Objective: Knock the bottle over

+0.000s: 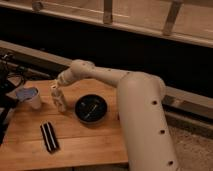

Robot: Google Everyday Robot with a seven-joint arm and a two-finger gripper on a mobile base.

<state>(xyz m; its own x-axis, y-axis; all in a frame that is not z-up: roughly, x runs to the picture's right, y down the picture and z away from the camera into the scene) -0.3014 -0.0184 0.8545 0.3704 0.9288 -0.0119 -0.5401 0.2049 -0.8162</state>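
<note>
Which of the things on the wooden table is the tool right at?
The bottle, standing upright between the white cup and the black bowl. The tool sits at its top; the dark flat object lies well apart.

wooden table (95,142), gripper (55,88) at plastic bottle (59,100)

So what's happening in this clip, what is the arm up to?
A white robot arm reaches across a wooden table, with its gripper right at the top of a small whitish bottle. The bottle stands upright, so it has not been knocked over yet. A white cup sits to its left, a black bowl to its right, and a dark striped object lies nearer the front edge.
</note>
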